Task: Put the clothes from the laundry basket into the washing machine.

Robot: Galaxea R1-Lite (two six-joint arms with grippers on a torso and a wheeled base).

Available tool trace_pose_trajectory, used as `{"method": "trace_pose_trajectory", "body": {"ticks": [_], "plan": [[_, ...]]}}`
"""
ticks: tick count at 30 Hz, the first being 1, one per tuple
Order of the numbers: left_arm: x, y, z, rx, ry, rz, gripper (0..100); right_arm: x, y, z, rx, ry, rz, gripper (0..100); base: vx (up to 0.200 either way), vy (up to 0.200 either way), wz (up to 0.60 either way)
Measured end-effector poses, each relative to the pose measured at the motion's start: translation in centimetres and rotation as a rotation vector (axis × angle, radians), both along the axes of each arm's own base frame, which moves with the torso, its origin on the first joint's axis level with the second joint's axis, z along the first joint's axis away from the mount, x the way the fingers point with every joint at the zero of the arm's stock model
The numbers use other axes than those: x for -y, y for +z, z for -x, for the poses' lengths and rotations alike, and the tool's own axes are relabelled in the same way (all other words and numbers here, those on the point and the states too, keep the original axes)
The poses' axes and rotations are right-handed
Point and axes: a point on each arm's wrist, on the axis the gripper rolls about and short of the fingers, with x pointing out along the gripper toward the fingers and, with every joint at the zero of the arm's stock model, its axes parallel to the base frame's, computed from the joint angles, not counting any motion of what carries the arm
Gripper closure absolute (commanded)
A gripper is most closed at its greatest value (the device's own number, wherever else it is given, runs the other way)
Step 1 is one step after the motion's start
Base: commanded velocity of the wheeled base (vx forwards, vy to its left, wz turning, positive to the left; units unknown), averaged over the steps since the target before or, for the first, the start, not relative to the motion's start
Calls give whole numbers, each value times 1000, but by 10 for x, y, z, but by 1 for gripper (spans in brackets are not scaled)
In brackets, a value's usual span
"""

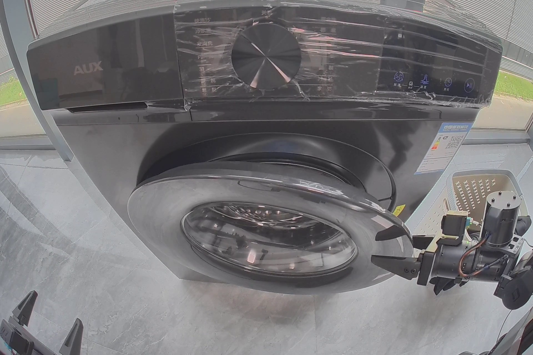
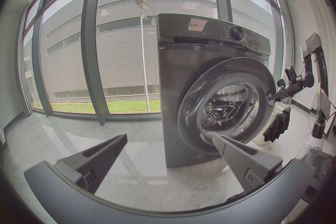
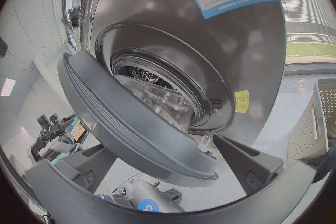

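The dark grey washing machine point(image 1: 105, 151) stands straight ahead, and its round glass door point(image 1: 266, 239) is swung partly out from the drum opening point(image 3: 154, 76). My right gripper point(image 1: 388, 247) is open at the door's right edge, with the rim between its fingers point(image 3: 161, 144). The left wrist view shows this gripper point(image 2: 274, 97) at the same door edge. Low on the left, my left gripper point(image 1: 53, 312) is open and empty, well away from the machine point(image 2: 168, 137). The white laundry basket point(image 1: 477, 189) sits on the floor right of the machine, with dark clothes point(image 2: 278, 125) draped over its side.
Pale tiled floor point(image 1: 72, 239) spreads in front of and to the left of the machine. Tall windows point(image 2: 115, 42) stand behind it. The basket's perforated wall point(image 3: 315, 123) is close beside my right arm.
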Motion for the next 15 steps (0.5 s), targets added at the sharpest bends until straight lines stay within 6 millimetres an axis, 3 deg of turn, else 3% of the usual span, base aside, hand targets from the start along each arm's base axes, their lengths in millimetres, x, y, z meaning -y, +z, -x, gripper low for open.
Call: {"method": "trace_pose_trajectory", "body": {"ticks": [4, 13, 15], "plan": [[0, 0, 0, 0, 0, 0, 0, 2, -3, 5, 21, 17, 24, 0, 0, 0, 0], [0, 0, 0, 0, 1, 1, 0, 3, -6, 10, 35, 24, 30, 0, -200, 0, 0], [0, 0, 0, 0, 0, 1, 0, 3, -6, 11, 32, 24, 31, 0, 0, 0, 0]]}}
